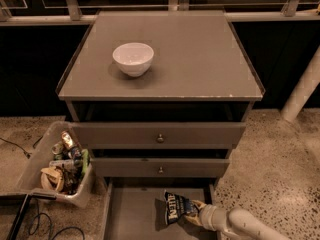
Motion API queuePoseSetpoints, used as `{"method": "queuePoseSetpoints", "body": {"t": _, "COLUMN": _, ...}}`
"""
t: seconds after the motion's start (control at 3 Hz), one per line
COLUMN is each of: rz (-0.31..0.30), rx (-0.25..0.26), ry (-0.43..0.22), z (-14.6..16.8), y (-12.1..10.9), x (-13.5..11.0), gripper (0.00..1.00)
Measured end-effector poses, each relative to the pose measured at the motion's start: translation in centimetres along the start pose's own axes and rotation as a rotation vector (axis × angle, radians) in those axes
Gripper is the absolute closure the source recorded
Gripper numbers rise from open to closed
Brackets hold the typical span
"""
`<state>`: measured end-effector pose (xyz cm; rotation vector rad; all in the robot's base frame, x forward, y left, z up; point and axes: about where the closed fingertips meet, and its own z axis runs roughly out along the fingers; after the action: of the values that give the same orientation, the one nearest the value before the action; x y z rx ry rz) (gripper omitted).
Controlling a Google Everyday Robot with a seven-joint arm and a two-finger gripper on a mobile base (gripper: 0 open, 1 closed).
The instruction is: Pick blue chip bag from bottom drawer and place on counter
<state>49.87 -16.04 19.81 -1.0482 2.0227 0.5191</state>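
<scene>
Navy foil nearest: my end effector (196, 210) pinches the right edge of the blue chip bag (175, 206), which is lifted off the bottom drawer's floor. I should pull outward before rising further, clearing the two knobbed drawers (200, 134) above, then set it on the surface (200, 59) beside the white bowl (133, 58).

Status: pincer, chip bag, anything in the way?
Pincer up off bottom drawer's floor, shut on blue chip bag at its right edge. Bag not yet on counter. White bowl on counter, left of centre.
</scene>
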Motion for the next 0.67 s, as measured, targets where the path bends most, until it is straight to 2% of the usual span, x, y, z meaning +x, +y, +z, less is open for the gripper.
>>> {"method": "queuePoseSetpoints", "body": {"t": 0.33, "rz": -0.041, "rx": 0.023, "ry": 0.032, "z": -4.3, "y": -0.3, "x": -2.0, "gripper": 1.0}}
{"method": "queuePoseSetpoints", "body": {"t": 0.67, "rz": -0.099, "rx": 0.065, "ry": 0.118, "z": -7.7, "y": -0.6, "x": -4.2, "gripper": 1.0}}
